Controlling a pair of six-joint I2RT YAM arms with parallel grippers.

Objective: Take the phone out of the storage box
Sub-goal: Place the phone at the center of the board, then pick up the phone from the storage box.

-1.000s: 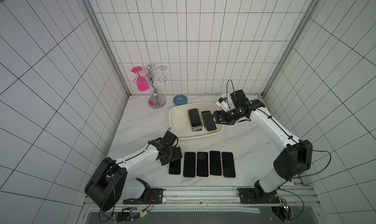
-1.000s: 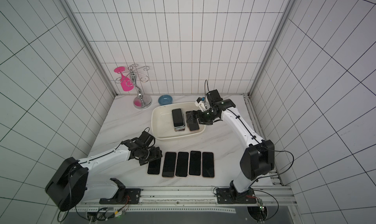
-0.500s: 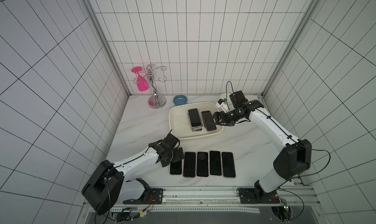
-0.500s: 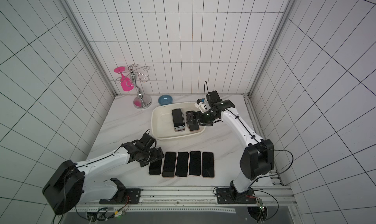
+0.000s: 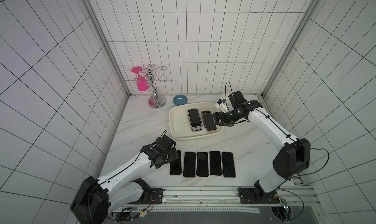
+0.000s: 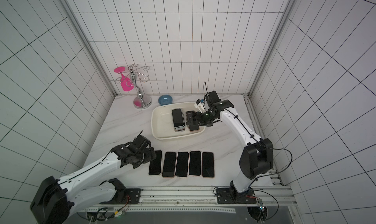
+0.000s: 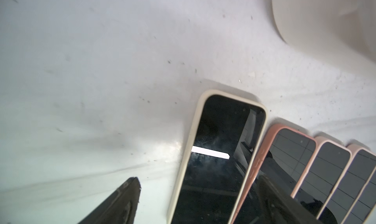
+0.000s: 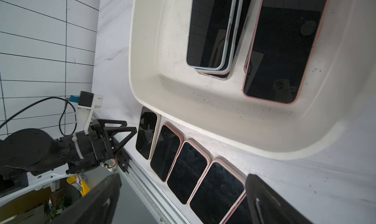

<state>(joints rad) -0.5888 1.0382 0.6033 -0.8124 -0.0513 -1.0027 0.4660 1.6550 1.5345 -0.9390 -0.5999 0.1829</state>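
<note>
Right tool [image 5: 214, 120] wide over pink-cased phone [image 5: 208, 127] in storage box [image 5: 177, 129], phone stack [image 5: 195, 118] beside; left tool [image 7: 199, 178] wide by phone row [image 5: 202, 164]

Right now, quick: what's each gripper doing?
Left gripper: open, holding nothing, at the cream-cased phone.
Right gripper: open, holding nothing, over the storage box.

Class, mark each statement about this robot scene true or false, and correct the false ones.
1. Five phones lie in a row on the table, outside the storage box. True.
2. The storage box is empty. False: it holds a stack of phones and a pink-cased phone.
3. The right gripper is open over the box. True.
4. The pink glass stands upright on the table. False: it hangs upside down from the metal rack.
5. The blue bowl sits inside the box. False: it sits on the table behind it.
</note>
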